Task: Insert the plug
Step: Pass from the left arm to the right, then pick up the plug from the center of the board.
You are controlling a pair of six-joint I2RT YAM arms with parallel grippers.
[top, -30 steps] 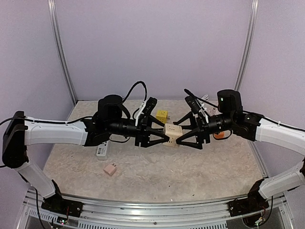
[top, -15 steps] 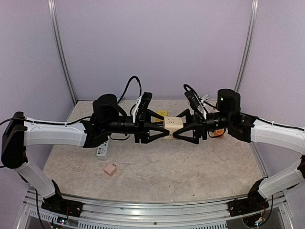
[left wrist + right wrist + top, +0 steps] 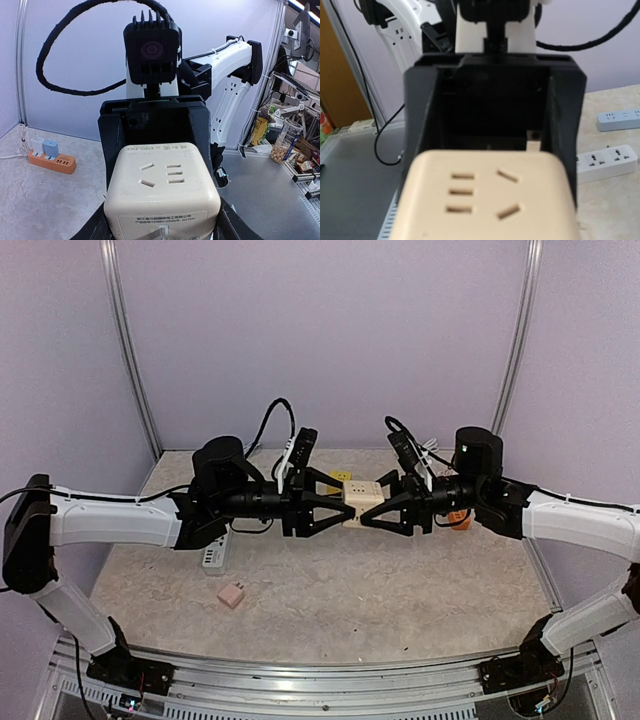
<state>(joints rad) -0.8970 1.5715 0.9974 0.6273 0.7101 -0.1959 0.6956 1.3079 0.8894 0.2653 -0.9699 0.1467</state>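
Note:
A cream cube socket adapter (image 3: 362, 498) hangs in mid-air above the table's middle, held from both sides. My left gripper (image 3: 343, 504) is shut on its left end and my right gripper (image 3: 383, 504) on its right end. In the left wrist view the adapter (image 3: 162, 185) fills the lower centre. Its socket face is up and its labelled face with a metal prong (image 3: 162, 233) points at the camera. My dark fingers (image 3: 227, 227) flank it. In the right wrist view the adapter (image 3: 487, 200) fills the bottom and hides my own fingers.
A yellow cube adapter (image 3: 340, 477) lies behind the held one. A pink adapter (image 3: 231, 594) lies at the front left. A white power strip (image 3: 214, 552) is under the left arm. An orange power strip (image 3: 458, 521) with chargers is at the right (image 3: 51, 161). Two more strips (image 3: 607, 160) show in the right wrist view.
My left gripper has lifted the cream adapter higher above the table, and my right gripper has closed on it. The arms have straightened a little.

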